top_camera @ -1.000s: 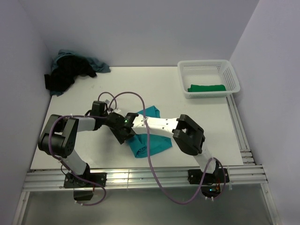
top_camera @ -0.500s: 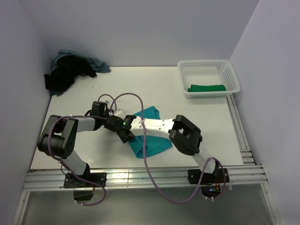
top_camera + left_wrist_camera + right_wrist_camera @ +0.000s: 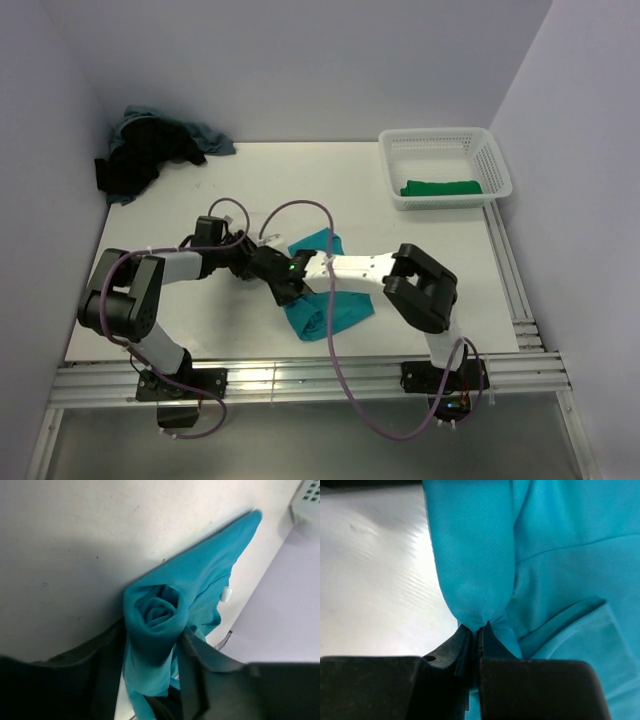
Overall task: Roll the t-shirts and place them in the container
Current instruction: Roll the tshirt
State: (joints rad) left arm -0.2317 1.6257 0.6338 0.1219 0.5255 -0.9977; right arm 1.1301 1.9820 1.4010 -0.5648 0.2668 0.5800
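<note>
Teal shirt [image 3: 350, 310], mid tabletop [image 3: 400, 230]: partly rolled, my left jaws opening around its rolled end, my right jaws clenched on a fold of loose cloth. Green shirt [image 3: 441, 187]: in basket [image 3: 435, 133], judged done. Pile [image 3: 150, 158], far left corner: black and grey-blue shirts, unrolled, left to do.

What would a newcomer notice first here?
The teal shirt at the near middle of the table, with both grippers on it. The left gripper is letting go of its rolled end, a tight spiral; the right gripper pinches a fold. Then the green shirt in the basket back right, and a dark pile back left.
</note>
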